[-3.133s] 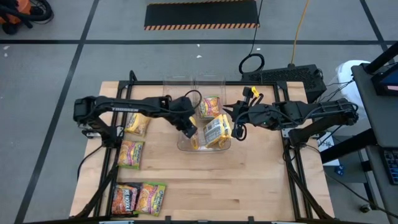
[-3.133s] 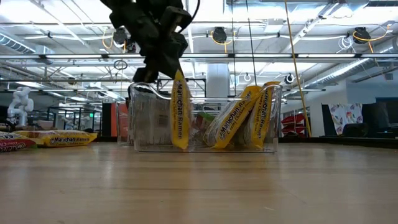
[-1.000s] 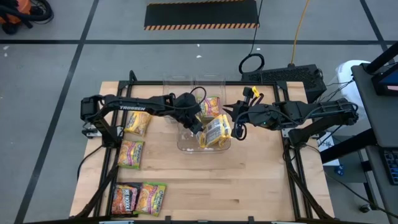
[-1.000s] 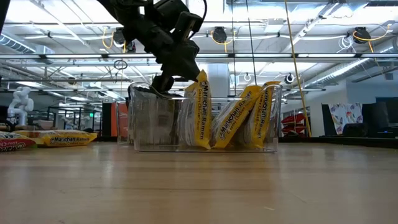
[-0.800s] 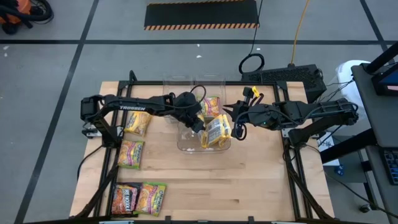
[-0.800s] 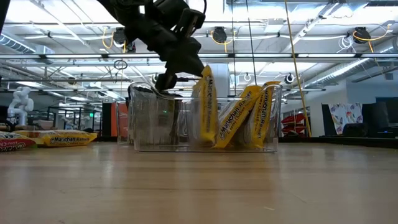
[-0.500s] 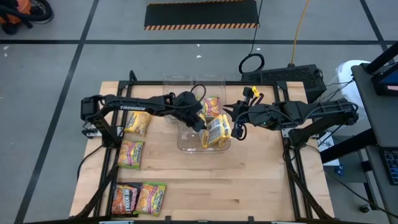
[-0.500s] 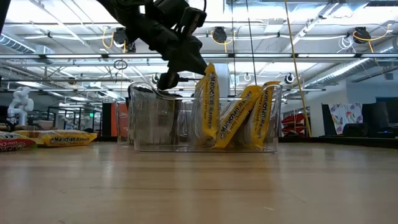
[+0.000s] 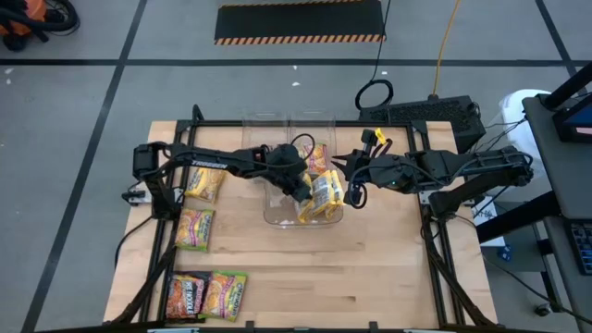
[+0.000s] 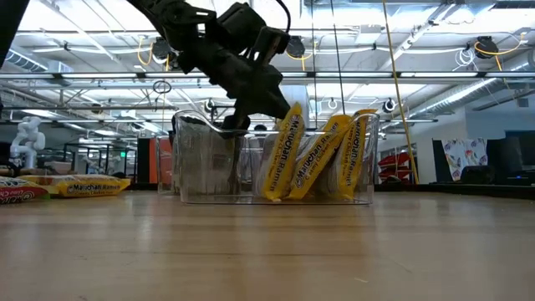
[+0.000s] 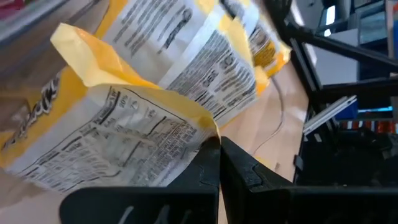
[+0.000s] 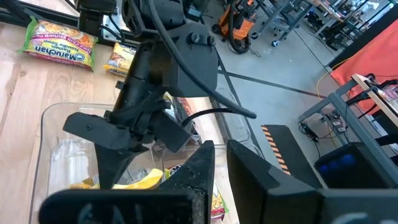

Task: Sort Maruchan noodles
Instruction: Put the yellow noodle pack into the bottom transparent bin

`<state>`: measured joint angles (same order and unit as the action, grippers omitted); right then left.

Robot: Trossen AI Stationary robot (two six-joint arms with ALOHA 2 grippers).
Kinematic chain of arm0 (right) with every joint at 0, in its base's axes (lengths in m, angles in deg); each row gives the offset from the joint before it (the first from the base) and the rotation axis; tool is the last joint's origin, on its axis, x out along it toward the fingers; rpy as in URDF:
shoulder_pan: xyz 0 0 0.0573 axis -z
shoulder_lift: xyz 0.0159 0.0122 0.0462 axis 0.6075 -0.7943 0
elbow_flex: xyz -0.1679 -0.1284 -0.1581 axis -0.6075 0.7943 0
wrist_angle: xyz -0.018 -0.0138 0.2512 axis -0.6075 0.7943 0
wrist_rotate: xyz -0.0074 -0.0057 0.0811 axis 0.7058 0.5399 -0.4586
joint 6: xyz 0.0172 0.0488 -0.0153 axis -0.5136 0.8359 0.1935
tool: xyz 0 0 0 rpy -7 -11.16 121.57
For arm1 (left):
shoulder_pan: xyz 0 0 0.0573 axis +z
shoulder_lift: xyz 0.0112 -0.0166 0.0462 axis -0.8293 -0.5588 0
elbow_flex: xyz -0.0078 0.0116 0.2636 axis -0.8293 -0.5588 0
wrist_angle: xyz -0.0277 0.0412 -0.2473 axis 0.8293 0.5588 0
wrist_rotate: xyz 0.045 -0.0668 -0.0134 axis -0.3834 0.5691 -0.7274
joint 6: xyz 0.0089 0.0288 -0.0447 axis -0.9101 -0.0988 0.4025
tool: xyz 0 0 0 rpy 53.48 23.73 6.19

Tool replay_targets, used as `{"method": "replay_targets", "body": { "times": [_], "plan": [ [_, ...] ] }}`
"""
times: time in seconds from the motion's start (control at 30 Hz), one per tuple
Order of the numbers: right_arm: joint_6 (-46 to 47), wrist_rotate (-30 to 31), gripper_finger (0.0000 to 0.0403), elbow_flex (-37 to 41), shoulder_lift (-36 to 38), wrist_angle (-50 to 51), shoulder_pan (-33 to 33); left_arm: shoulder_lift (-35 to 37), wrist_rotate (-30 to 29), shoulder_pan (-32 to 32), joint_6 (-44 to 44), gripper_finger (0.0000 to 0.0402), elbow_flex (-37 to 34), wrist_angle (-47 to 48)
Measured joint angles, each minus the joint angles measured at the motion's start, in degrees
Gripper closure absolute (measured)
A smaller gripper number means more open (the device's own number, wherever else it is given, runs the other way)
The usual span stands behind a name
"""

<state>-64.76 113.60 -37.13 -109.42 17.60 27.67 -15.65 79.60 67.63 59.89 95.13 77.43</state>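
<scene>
Inside the clear bin (image 9: 277, 215) at mid-table: one yellow packet (image 10: 282, 155), on edge, leaning right against two more yellow packets (image 10: 338, 159). I have the left gripper (image 9: 305, 188) clamped on its top seam; in the left wrist view the fingers (image 11: 214, 163) meet on the crinkled edge. A few seconds ago I was holding this packet upright near the bin's left wall; it now sits across the bin, tipped onto the stack. I read that as the packet nearly filed with its colour group, release pending.

Right gripper (image 9: 348, 185): hovering just beside the bin's right wall, jaws a narrow slit apart in its own wrist view, nothing between them, position unchanged over the last seconds.

Packet description: flat rectangle, yellow front printed "Maruchan Ramen", pale back with black text, slightly buckled where gripped.

Unsorted stock on the table's left side: yellow packet (image 9: 203, 184), lime-green packet (image 9: 192, 228), orange-red packet (image 9: 186, 295), second lime-green packet (image 9: 228, 295). Further packets (image 9: 316, 158) lie in the bin behind.
</scene>
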Motion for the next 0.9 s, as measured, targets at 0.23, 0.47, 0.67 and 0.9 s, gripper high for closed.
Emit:
{"method": "replay_targets", "body": {
  "times": [0.23, 0.47, 0.67, 0.9],
  "plan": [
    [0.0, 0.0, 0.0362, 0.0, 0.0, 0.0, 0.0, 0.0, 0.1, 0.66, 1.34, 0.0399, 0.0, -2.14],
    [0.0, 0.0, 0.0362, 0.0, 0.0, 0.0, 0.0, 0.0, 0.1, 0.69, 7.27, 0.0377, 0.0, -6.56],
    [0.0, 0.0, 0.0362, 0.0, 0.0, 0.0, 0.0, 0.0, 0.1, 0.69, 9.93, 0.0377, 0.0, -9.62],
    [-0.02, -0.01, 0.0362, 0.0, 0.0, 0.01, 0.0, 0.0, 2.75, 0.64, 9.21, 0.0376, 0.0, -10.49]
  ]
}}
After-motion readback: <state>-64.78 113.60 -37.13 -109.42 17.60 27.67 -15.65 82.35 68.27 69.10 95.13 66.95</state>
